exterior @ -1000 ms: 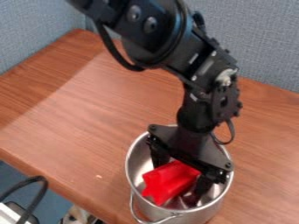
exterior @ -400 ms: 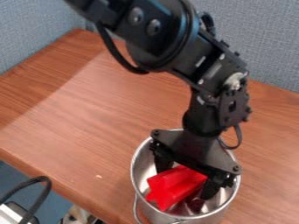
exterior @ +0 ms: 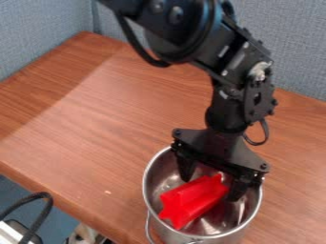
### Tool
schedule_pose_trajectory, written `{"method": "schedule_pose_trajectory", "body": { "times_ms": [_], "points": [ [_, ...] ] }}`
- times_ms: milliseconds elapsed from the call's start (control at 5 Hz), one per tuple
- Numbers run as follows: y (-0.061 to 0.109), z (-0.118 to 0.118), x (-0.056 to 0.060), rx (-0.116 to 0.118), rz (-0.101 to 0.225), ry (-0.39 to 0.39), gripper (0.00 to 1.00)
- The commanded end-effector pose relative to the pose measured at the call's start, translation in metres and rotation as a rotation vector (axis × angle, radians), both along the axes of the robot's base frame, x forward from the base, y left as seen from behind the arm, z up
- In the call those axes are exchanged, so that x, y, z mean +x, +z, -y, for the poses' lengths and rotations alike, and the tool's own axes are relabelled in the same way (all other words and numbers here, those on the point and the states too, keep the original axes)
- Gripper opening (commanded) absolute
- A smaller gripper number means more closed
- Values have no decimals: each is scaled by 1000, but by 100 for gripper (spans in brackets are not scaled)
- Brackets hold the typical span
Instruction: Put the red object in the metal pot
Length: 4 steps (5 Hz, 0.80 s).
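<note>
The metal pot stands at the near edge of the wooden table, shiny and round. The red object lies tilted inside it, leaning toward the left wall. My gripper hangs at the pot's rim on the black arm, open. Its two black fingers stand wide apart over the block, and neither presses on it. The right fingertip dips inside the pot and hides part of the far wall.
A blue-grey wall runs behind the table at the left. Below the table's front edge at bottom left a black cable loops. The pot sits close to that front edge.
The gripper has risen a little and shifted slightly right, staying open. The red object has stayed in the pot, lying much as before.
</note>
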<state>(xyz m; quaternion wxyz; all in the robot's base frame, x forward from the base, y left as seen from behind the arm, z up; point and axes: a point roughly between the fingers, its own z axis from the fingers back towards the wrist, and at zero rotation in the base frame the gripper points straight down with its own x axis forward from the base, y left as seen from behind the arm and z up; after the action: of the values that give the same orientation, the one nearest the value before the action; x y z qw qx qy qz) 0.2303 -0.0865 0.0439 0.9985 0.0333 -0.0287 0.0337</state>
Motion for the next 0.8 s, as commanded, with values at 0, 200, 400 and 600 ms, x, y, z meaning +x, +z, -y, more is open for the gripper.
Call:
{"method": "schedule_pose_trajectory", "body": {
  "times_ms": [0,200,400,600],
  "points": [
    [6,2,11,3,27,-22,100],
    [4,-1,14,14,21,-27,100],
    [1,-6,8,9,18,-96,0],
    [-1,-13,0,12,15,-165,0]
  ]
}}
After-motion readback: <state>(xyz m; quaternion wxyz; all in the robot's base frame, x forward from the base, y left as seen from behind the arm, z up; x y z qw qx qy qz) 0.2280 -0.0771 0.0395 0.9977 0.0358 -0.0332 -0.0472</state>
